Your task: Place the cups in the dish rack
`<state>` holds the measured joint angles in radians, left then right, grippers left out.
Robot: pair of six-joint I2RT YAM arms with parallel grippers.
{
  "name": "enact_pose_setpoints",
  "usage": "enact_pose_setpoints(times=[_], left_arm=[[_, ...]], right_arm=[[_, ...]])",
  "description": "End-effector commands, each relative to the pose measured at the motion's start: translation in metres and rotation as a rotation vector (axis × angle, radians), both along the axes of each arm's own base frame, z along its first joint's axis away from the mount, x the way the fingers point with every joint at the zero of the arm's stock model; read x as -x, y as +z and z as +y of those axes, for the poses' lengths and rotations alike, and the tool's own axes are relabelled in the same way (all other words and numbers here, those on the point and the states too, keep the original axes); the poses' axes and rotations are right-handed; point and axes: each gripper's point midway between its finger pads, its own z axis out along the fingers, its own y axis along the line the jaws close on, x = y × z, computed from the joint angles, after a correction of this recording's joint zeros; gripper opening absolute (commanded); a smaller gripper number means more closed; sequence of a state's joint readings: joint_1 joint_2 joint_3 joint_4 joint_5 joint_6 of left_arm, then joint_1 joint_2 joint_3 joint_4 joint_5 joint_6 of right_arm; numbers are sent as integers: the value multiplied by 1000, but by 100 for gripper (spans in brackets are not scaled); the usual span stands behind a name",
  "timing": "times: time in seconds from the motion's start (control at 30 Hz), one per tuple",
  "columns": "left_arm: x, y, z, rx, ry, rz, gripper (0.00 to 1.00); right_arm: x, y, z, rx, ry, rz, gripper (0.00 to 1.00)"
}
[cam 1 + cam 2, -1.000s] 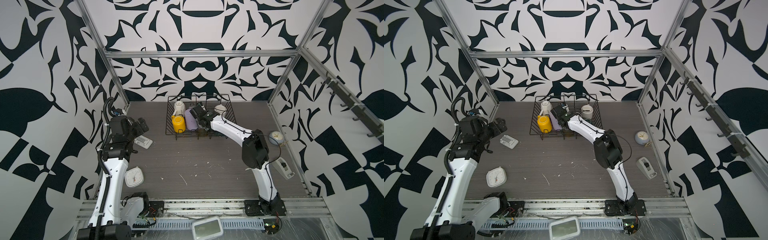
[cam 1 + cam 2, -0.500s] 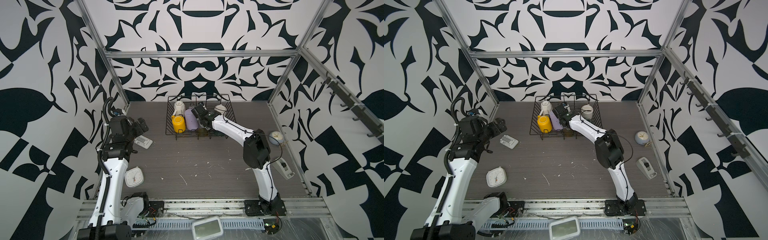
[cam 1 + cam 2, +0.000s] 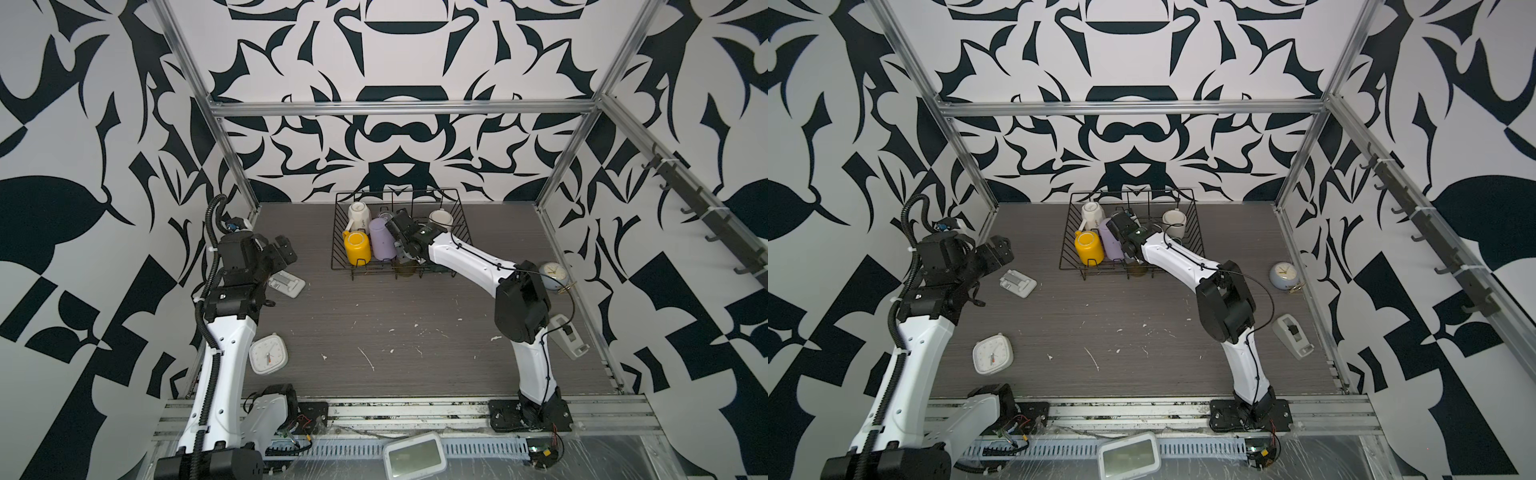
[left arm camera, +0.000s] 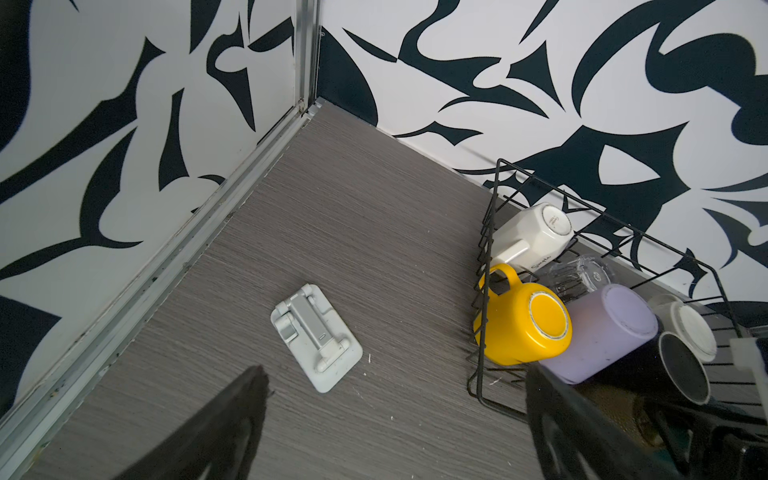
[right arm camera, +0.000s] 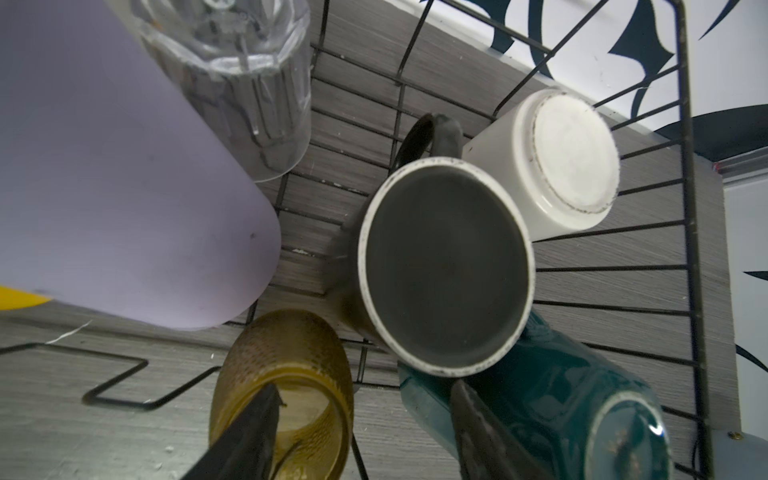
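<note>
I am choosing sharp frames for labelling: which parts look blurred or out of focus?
Right wrist view: the lilac tumbler and the gripper fingers are soft; the black mug is sharp. Left wrist view: gripper fingers blurred, grey stand sharp. Both top views: sharp.

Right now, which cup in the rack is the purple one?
The lilac tumbler, bottom-up beside the yellow mug. It is the only purple cup, and it has no handle.

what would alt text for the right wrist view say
A black mug sits in the black wire dish rack, ringed by a lilac tumbler, clear glass, white mug, teal mug and amber glass. The open right claw hangs above them.
</note>
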<state>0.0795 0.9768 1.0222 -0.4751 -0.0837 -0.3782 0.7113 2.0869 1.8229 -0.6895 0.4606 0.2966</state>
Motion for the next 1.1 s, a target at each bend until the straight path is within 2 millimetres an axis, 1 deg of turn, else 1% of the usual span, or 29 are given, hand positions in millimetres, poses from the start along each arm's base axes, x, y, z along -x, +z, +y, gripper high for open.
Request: enact_pose_setpoints(times=[0.0, 0.17, 0.27, 0.57, 0.63, 0.73, 0.8, 0.9, 0.97, 1.07], left_arm=[[1, -1, 0, 13, 5, -6, 99], [2, -1, 1, 14, 5, -6, 99], [1, -1, 1, 14, 6, -7, 99], [2, 0, 3, 10, 12, -11, 99], [3, 0, 3, 8, 15, -10, 99], [2, 0, 3, 9, 15, -11, 99], [2, 0, 3, 10, 13, -12, 99], [2, 0, 3, 10, 14, -11, 99], [2, 0, 4, 12, 16, -12, 99], [1, -2, 5, 16, 17, -9, 99]], right_arm=[[6, 22, 2, -44, 7, -22, 68], [11, 23, -4, -33, -2, -16, 68], [13, 29, -6, -48, -6, -31, 68], [16, 80, -10, -148, 12, -114, 70], [17, 90, -16, -172, 9, -133, 71], [20, 103, -31, -235, 3, -160, 73], [22, 106, -48, -262, -14, -171, 73], [27, 101, -65, -226, -28, -160, 73], [32, 91, -69, -192, -23, -126, 72], [38, 71, -69, -172, -25, -66, 71]])
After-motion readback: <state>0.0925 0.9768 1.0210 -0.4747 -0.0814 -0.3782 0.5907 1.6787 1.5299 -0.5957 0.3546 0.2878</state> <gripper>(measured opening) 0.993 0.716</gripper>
